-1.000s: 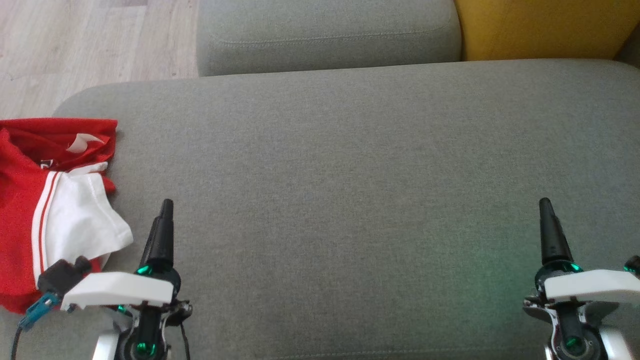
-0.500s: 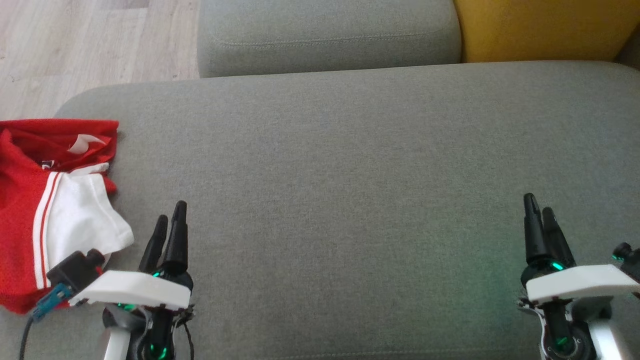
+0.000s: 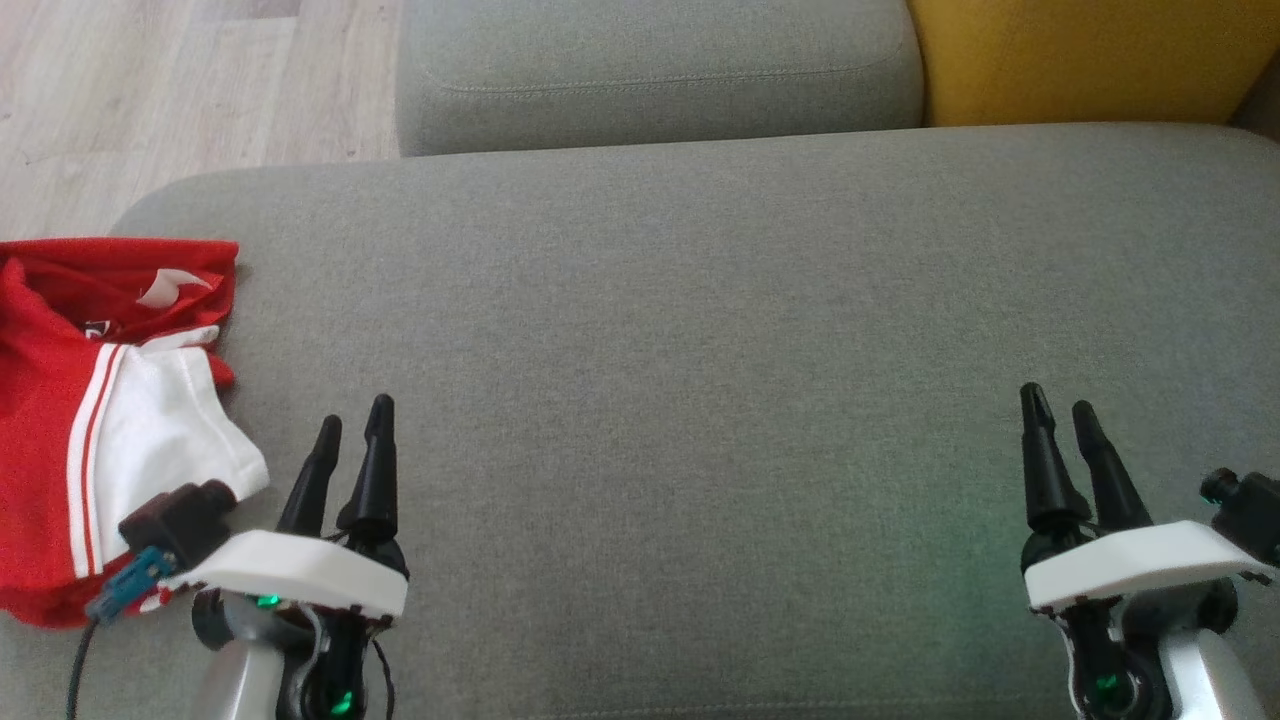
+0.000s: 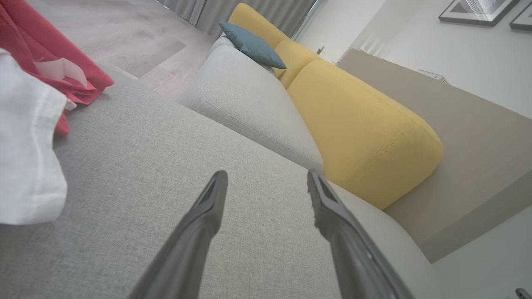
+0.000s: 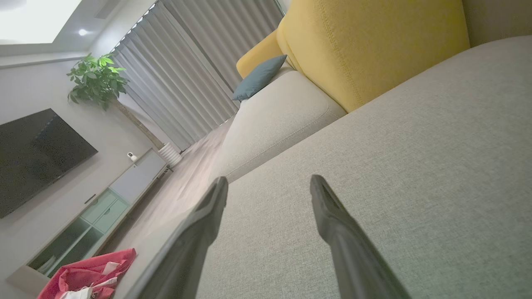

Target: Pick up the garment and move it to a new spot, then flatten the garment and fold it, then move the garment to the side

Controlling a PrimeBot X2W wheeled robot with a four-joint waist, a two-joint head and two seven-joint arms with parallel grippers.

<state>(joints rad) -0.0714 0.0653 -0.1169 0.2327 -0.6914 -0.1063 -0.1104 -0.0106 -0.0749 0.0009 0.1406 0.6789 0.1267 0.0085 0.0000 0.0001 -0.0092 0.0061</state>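
A red and white garment (image 3: 90, 400) lies crumpled at the left end of the grey sofa seat (image 3: 700, 330), partly cut off by the head view's left edge. Its white panel (image 4: 25, 158) and red cloth fill the left of the left wrist view; the garment (image 5: 87, 276) shows small at the bottom left of the right wrist view. My left gripper (image 3: 353, 420) stands open just right of the garment, holding nothing. Far to the right, my right gripper (image 3: 1057, 408) is open over bare seat, fingers empty.
A second grey cushion (image 3: 650, 70) lies beyond the seat, with a yellow backrest (image 3: 1090, 55) at the top right. Wooden floor (image 3: 150, 90) lies past the seat's left end. A blue pillow (image 4: 253, 45) rests far off on the sofa.
Both grippers have turned about their wrists, so each now shows two spread fingers instead of one. The left moved slightly right, the right slightly left. The garment has not moved.
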